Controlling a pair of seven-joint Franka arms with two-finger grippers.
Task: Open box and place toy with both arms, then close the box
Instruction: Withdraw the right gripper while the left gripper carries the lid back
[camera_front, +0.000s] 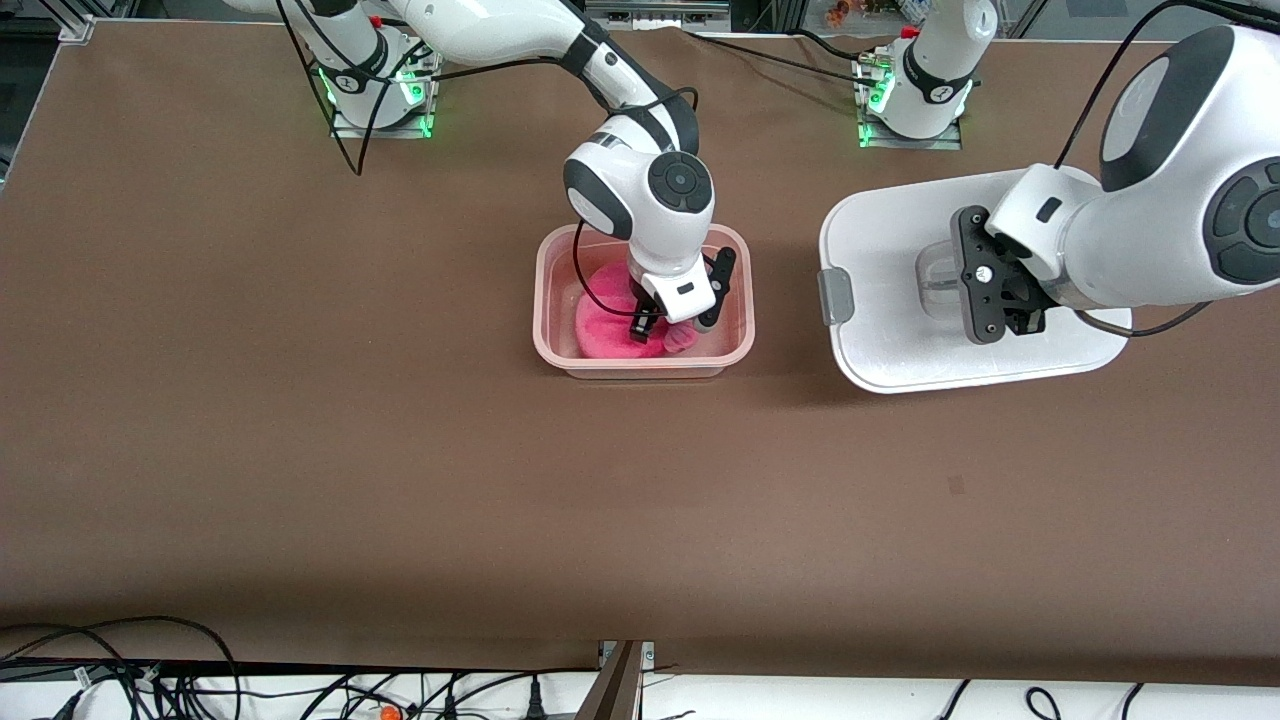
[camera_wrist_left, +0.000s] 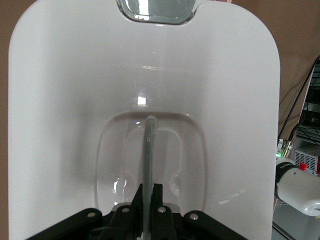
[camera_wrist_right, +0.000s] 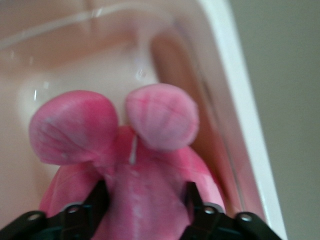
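The box (camera_front: 640, 368), a pinkish translucent tub, stands open in the middle of the table. The hot-pink toy (camera_front: 605, 320) lies inside it, toward the right arm's end. My right gripper (camera_front: 675, 328) is down in the box, opening around the toy. In the right wrist view my right gripper (camera_wrist_right: 145, 200) lets go of the toy (camera_wrist_right: 150, 165), its two ears pointing away, beside the box wall (camera_wrist_right: 225, 75). My left gripper (camera_front: 985, 315) is shut on the clear handle (camera_front: 940, 280) of the white lid (camera_front: 880, 300). It holds the lid over the table beside the box. In the left wrist view my left gripper (camera_wrist_left: 148, 192) pinches the handle bar (camera_wrist_left: 149, 145) on the lid (camera_wrist_left: 75, 100).
A grey clip (camera_front: 836, 296) sits on the lid's edge facing the box. The two arm bases (camera_front: 380, 90) (camera_front: 915, 100) stand at the table's edge farthest from the front camera. Brown table stretches nearer the front camera (camera_front: 640, 520). Cables hang below the table's front edge (camera_front: 150, 680).
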